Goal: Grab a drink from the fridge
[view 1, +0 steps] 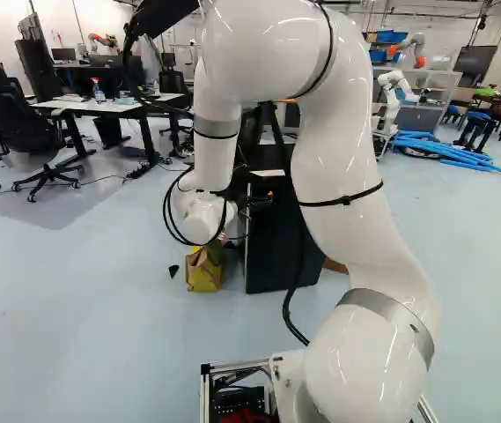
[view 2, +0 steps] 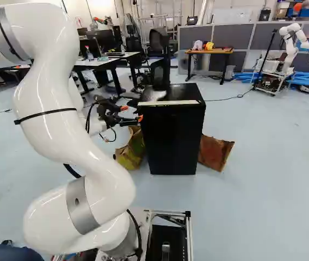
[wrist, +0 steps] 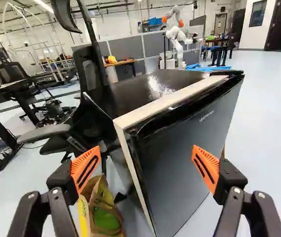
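A paper bag (view 2: 134, 151) sits beside the fridge (view 2: 171, 142).

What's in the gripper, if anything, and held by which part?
Nothing held. The gripper is open, its orange pads wide apart; the black fridge shows between them but isn't clamped.

The black fridge (view 2: 170, 138), glossy-topped and pale-edged, stands upright, its door shut. It is just beside the yellow-and-brown bag (view 2: 132, 150).

Pale lettering (wrist: 206, 115) on fridge door (wrist: 180, 168), print (wrist: 83, 211) on bag (wrist: 103, 212)
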